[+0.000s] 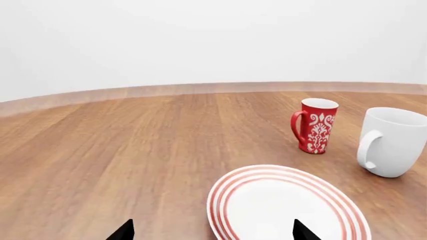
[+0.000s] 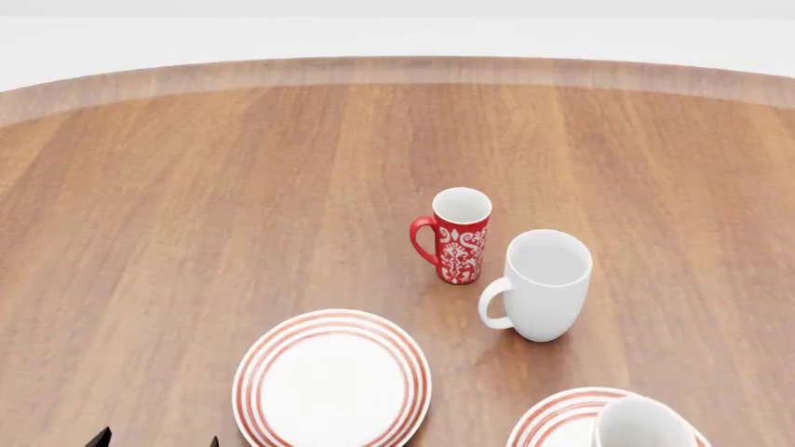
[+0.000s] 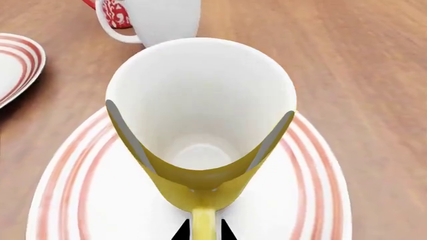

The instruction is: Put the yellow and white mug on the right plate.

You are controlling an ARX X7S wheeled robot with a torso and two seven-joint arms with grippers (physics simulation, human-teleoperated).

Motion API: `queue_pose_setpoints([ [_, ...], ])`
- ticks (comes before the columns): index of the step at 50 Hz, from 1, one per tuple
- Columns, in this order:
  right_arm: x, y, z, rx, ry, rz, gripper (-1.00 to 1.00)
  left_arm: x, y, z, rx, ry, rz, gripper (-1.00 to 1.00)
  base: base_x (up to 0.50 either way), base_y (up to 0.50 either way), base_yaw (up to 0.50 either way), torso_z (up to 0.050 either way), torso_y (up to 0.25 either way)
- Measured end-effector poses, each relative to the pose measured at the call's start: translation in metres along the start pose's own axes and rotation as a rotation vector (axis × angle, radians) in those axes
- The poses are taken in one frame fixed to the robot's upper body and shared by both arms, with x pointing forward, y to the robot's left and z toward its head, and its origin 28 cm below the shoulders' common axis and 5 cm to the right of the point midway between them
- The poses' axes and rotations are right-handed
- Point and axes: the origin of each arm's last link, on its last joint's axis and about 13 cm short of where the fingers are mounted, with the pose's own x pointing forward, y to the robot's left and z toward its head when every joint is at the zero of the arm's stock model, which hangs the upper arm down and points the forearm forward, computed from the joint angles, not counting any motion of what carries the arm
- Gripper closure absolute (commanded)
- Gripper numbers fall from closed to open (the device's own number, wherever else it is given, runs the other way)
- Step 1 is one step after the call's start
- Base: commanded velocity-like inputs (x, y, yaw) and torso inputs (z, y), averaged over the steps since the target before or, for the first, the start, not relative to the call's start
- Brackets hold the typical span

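The yellow and white mug point(image 3: 200, 100) is over the right plate point(image 3: 73, 200), a white plate with red rings. My right gripper point(image 3: 203, 233) is shut on the mug's yellow handle, one black tip on each side. Whether the mug's base touches the plate is hidden. In the head view the mug's white inside point(image 2: 640, 424) shows at the bottom right over that plate's rim point(image 2: 553, 419); the right gripper is out of that view. My left gripper point(image 1: 213, 232) is open and empty above the near edge of the left plate point(image 1: 287, 205), and its tips show in the head view point(image 2: 156, 441).
A slim red floral mug point(image 2: 460, 237) and a wider white mug point(image 2: 545, 284) stand side by side behind the plates, just beyond the right plate. The left plate point(image 2: 331, 382) lies at front centre. The round wooden table point(image 2: 249, 186) stretches far back and left.
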Motion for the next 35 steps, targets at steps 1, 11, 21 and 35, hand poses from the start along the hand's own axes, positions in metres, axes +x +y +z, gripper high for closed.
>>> queue_pose_setpoints([
  [1, 0.0001, -0.0001, -0.0004, 0.0, 0.001, -0.001, 1.0, 0.0, 0.0, 0.0, 0.0, 0.0, 0.0, -1.0, 0.0, 0.0, 0.0, 0.0, 0.0],
  [11, 0.0006, -0.0004, -0.0021, 0.005, 0.002, -0.002, 1.0, 0.0, 0.0, -0.0001, 0.001, -0.001, 0.0, -1.0, 0.0, 0.0, 0.0, 0.0, 0.0],
  [21, 0.0008, -0.0007, -0.0026, 0.007, -0.001, -0.01, -1.0, -0.0002, -0.0001, 0.0001, 0.001, -0.001, 0.0, -1.0, 0.0, 0.0, 0.0, 0.0, 0.0],
  [35, 0.0011, -0.0029, -0.0032, 0.014, 0.0, -0.032, -1.0, -0.0005, -0.0002, 0.0004, -0.001, -0.001, 0.0, -1.0, 0.0, 0.0, 0.0, 0.0, 0.0],
])
